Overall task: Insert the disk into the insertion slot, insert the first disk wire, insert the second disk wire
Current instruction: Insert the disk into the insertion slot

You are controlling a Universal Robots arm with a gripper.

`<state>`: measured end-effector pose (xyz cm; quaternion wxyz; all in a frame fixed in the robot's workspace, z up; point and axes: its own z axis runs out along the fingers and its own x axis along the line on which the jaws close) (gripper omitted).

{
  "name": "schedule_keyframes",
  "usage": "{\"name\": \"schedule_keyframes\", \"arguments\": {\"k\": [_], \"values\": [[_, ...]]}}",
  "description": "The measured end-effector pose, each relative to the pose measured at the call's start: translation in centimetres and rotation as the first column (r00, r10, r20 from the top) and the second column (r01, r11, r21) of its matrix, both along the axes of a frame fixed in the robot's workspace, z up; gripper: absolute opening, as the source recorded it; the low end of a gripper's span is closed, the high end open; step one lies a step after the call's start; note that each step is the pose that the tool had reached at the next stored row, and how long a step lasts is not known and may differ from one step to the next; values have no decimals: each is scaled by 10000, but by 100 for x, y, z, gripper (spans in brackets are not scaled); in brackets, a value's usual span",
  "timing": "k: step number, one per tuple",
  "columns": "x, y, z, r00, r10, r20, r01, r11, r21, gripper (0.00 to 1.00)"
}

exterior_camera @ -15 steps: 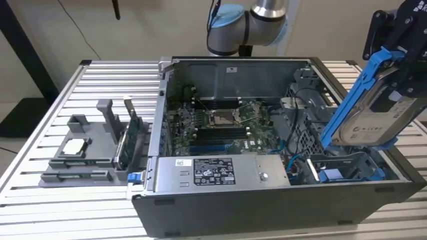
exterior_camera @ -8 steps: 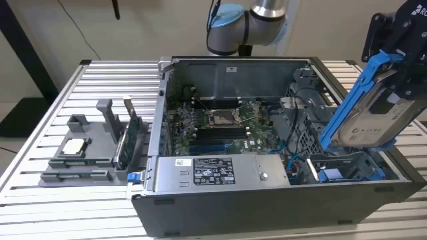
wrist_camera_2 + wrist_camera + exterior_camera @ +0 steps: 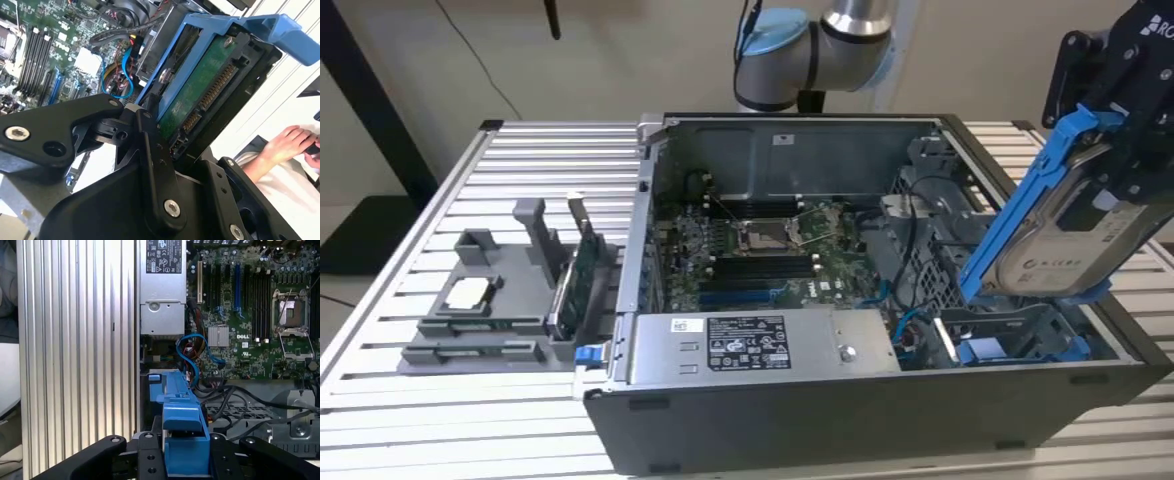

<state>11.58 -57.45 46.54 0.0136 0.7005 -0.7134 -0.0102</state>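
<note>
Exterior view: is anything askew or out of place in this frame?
The disk hangs steeply tilted in the tool, above the insertion slot, not seated; that looks like a carry, not a fault. In the second wrist view, a person's hand sits beyond it.

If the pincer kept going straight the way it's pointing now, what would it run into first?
Likely the insertion slot below: the disk clamped in the pincer tilts down toward it and would arrive first, though depth is unclear.
</note>
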Motion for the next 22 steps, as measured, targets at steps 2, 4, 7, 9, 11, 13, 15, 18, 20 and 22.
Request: {"name": "schedule_keyframes", "arguments": {"k": [2, 4, 7, 9, 11, 13, 15, 18, 20, 22], "values": [[0, 0, -1, 10000, 0, 0, 0, 10000, -3, 33], [1, -1, -5, 10000, 0, 0, 0, 10000, -15, 33], [6, 0, -12, 10000, 1, 0, -1, 10000, -18, 33], [9, 1, -19, 10000, 0, 0, 0, 10000, -22, 33], [13, 0, -29, 10000, 0, 0, 0, 10000, -20, 33], [16, 0, -35, 10000, 0, 0, 0, 10000, -22, 33], [19, 0, -41, 10000, 0, 0, 0, 10000, -22, 33], [23, 0, -51, 10000, -1, 0, 1, 10000, -22, 33], [26, 0, -59, 10000, 0, 0, 0, 10000, -22, 33], [27, 0, -66, 10000, 0, 0, 0, 10000, -24, 33]]}}
